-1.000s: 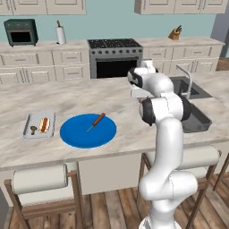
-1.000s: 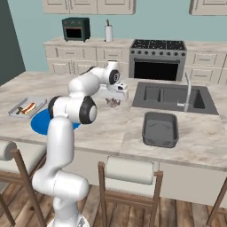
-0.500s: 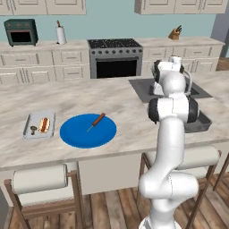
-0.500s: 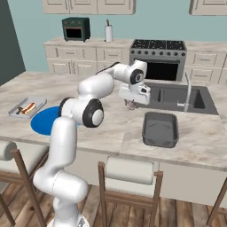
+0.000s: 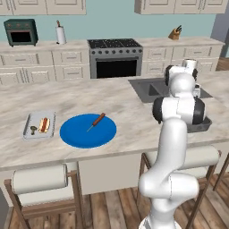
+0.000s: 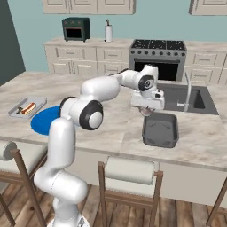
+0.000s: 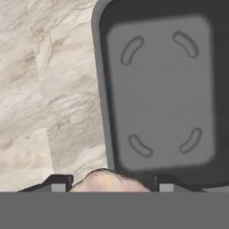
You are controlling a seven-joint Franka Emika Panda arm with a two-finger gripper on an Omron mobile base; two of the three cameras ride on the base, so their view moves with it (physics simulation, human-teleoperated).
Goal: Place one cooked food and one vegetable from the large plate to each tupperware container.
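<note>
**Second tray next**

While the gripper (image 6: 147,111) hangs at the far-left corner of the empty tray (image 6: 160,130), its fingers clamp a pale rounded food item (image 7: 108,181). Left tray (image 5: 39,125) already holds a sausage and a small dark piece. On the plate (image 5: 88,130) one carrot-like stick (image 5: 95,121) remains.

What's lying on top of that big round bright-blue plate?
On the big round bright-blue plate lies one thin reddish-brown stick-shaped food. The rest of its top is bare blue in the left base view; in the right base view the white arm covers part of it.
</note>
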